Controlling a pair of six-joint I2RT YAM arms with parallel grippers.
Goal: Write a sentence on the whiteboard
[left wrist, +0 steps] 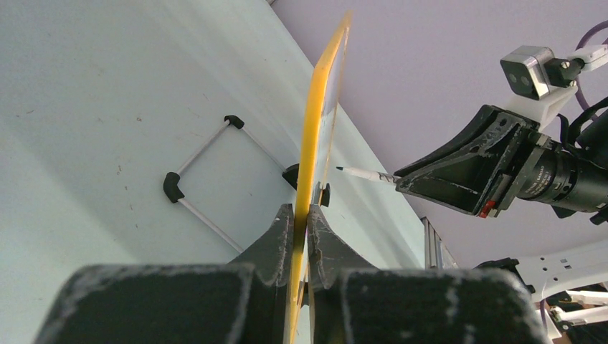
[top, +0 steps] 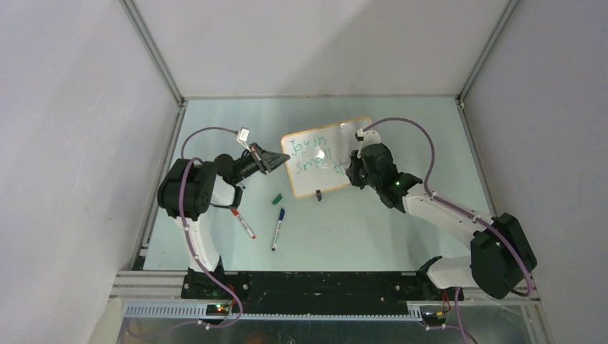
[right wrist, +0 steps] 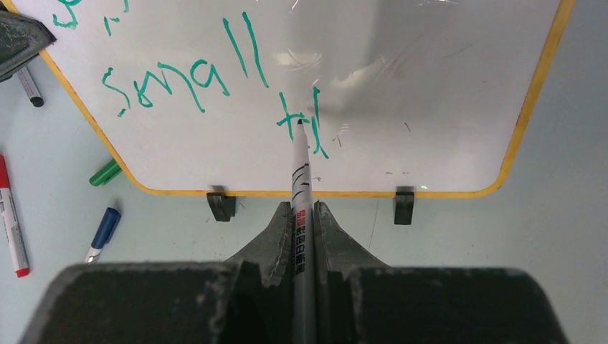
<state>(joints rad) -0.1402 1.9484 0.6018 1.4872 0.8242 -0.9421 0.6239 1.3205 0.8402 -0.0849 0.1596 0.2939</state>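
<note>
Sentence (right wrist: 172, 79) in green on whiteboard (right wrist: 430, 86): "Joy in small th"

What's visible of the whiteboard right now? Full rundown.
The whiteboard is small and glossy white, with an orange-yellow frame, rounded corners, two black clip feet and a wire stand behind. It stands propped on the table. Green writing reads "Joy in small th", unfinished. The left end effector clamps one side edge; the right end effector holds a marker, tip at the "th".
</note>
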